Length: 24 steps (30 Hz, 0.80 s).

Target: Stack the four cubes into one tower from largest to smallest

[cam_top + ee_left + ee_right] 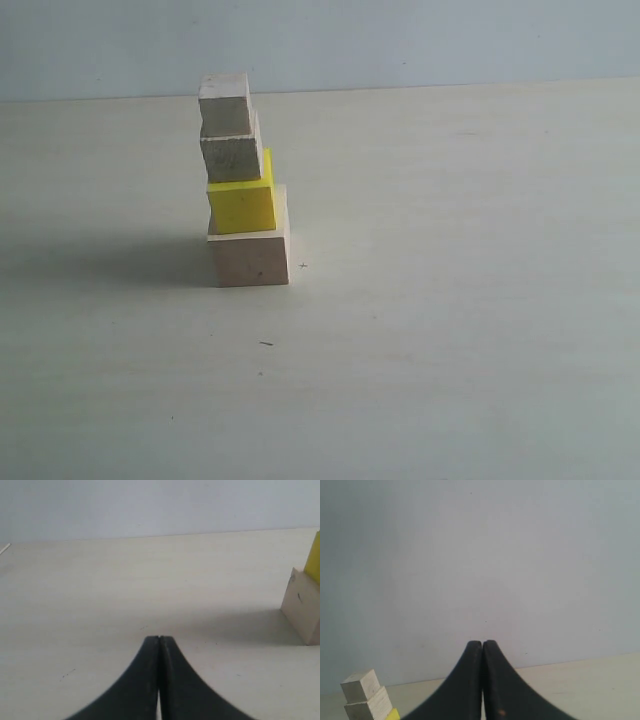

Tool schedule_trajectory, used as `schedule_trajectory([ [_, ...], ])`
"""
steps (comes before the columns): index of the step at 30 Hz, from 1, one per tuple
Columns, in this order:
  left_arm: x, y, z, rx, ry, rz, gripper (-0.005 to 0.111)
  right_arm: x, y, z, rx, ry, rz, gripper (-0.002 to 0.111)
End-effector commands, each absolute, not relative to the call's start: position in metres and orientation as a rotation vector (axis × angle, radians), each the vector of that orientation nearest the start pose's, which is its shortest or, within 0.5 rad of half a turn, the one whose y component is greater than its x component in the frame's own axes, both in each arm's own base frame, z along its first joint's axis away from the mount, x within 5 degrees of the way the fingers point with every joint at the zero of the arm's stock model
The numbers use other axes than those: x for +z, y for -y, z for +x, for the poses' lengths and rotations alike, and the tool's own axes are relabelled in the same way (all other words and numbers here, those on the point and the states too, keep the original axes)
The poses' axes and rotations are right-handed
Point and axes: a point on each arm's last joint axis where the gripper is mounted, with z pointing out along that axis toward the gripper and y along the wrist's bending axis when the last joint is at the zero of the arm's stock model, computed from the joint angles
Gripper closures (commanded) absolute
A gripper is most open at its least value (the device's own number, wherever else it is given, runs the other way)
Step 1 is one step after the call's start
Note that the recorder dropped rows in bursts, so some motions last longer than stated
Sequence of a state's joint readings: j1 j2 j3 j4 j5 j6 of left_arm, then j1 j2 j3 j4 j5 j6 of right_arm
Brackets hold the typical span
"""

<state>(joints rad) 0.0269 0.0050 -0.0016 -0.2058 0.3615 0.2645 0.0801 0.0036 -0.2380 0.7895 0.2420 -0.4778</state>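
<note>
One tower stands on the pale table [450, 300], left of centre in the exterior view. Its base is the largest pale wood cube [250, 258]. On that sits the yellow cube [241, 202], then a medium pale wood cube [231, 155], then the smallest pale wood cube [224, 102] on top. Neither arm shows in the exterior view. My left gripper [159, 639] is shut and empty, well above the table, with the base cube [302, 607] and a sliver of the yellow cube [314, 560] off to one side. My right gripper [482, 643] is shut and empty, apart from the top cube [361, 685].
A plain pale wall [400, 40] runs behind the table's far edge. The tower casts a shadow [110, 262] toward the left. Small dark specks [266, 343] mark the tabletop in front of the tower.
</note>
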Motion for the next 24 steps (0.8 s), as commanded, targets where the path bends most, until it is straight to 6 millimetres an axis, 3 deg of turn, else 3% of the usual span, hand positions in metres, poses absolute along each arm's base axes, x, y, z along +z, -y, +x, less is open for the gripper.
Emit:
schedule_trajectory([
  [1, 0.1810, 0.0052, 0.0530, 0.008, -1.838, 0.103, 0.107, 0.2743, -0.0187, 0.0360, 0.438, -1.441, 0.013, 0.108],
  [24, 0.1810, 0.0037, 0.0532, 0.029, -1.839, 0.080, 0.107, 0.2743, -0.0187, 0.0360, 0.438, -1.441, 0.013, 0.108],
])
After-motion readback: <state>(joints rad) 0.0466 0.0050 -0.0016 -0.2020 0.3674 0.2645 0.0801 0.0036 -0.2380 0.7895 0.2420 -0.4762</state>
